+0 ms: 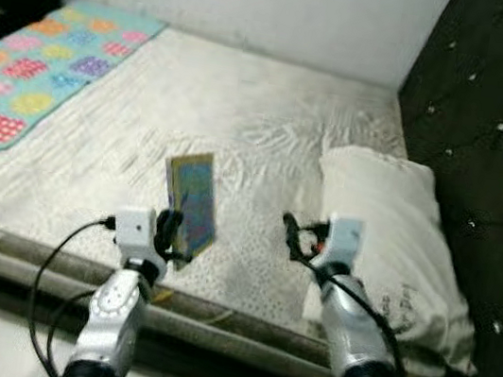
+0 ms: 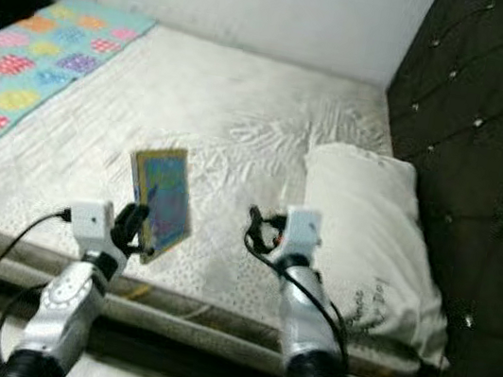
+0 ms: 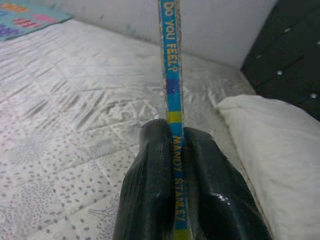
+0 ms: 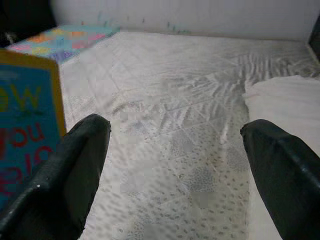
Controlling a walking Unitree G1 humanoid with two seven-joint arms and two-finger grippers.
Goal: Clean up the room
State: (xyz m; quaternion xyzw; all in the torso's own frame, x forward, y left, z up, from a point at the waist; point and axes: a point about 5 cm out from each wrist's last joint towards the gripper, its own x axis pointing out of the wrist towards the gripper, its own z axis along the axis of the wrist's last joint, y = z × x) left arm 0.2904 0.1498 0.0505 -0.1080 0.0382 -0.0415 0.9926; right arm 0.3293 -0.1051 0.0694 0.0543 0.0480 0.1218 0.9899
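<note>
Your left gripper is clamped on a thin book, held upright above the near edge of the bed, lower centre-left of the head view. In the left wrist view both fingers pinch the book's spine, which reads "DO YOU FEEL?" and runs straight up and away from the gripper: the long axis stands roughly vertical, cover facing right, toward your other arm.

Your right gripper hovers just right of the book at about the same height, spread wide and holding nothing. Its wrist view shows bare mattress between the fingers, with the book's blue cover at the left edge of that frame. So the book lies to the left of the right gripper, near but apart.

The pillow lies right of centre, against the dark tufted headboard. The dotted blanket lies at upper left, well apart from both arms.

No box, bin or shelf is visible. Judgement: you need to turn to find where the book goes; the left arm already carries it.
</note>
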